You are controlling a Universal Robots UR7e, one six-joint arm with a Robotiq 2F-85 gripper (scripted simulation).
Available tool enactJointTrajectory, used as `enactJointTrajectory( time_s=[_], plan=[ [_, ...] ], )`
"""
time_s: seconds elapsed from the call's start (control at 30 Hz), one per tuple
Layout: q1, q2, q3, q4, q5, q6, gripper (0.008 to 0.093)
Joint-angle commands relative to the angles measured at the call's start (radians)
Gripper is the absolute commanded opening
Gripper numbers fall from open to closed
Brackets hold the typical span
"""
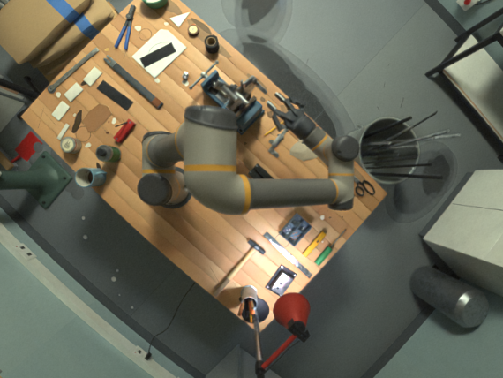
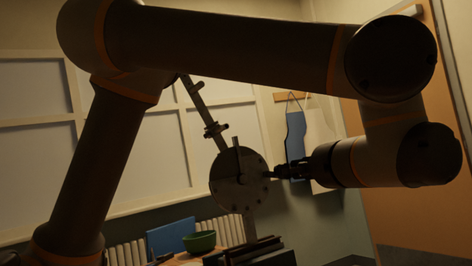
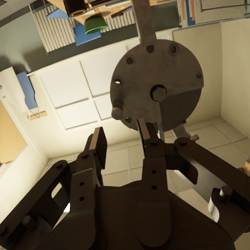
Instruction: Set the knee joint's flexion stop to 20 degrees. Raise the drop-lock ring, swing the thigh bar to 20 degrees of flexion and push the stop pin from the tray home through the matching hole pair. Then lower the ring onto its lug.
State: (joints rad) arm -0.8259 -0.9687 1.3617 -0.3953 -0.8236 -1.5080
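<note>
The stop pin (image 3: pixel 117 110) sits in a hole near the rim of the round knee-joint disc (image 3: pixel 155 85), only its rounded head sticking out, and my gripper (image 3: pixel 121 139) hangs just below that rim, open and empty. The disc (image 2: pixel 239 180) stands on a post clamped in the blue vise (image 1: pixel 234 103) at the back of the bench. The thigh bar (image 2: pixel 206 115) leans up and to the left from the disc. The drop-lock ring (image 2: pixel 214 129) sits on that bar a short way above the disc. From the second side camera, the gripper (image 2: pixel 269 173) meets the disc's right edge.
My own arm (image 1: pixel 229 176) spans the middle of the wooden bench. Hand tools, tape rolls and small trays litter the bench top. A bucket of rods (image 1: pixel 390 150) stands off the bench's right corner. A red lamp (image 1: pixel 291 311) rises at the near corner.
</note>
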Motion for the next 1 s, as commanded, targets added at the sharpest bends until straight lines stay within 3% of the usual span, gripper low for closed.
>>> enactJointTrajectory(
  time_s=[0.0, 0.47, 0.97],
  plan=[
    [-0.001, -0.002, 0.000, 0.001, -0.001, 0.012, 0.0420],
    [-0.018, -0.031, 0.014, 0.016, -0.018, 0.334, 0.0420],
    [-0.051, -0.084, 0.034, 0.049, -0.052, 0.954, 0.0420]
  ],
)
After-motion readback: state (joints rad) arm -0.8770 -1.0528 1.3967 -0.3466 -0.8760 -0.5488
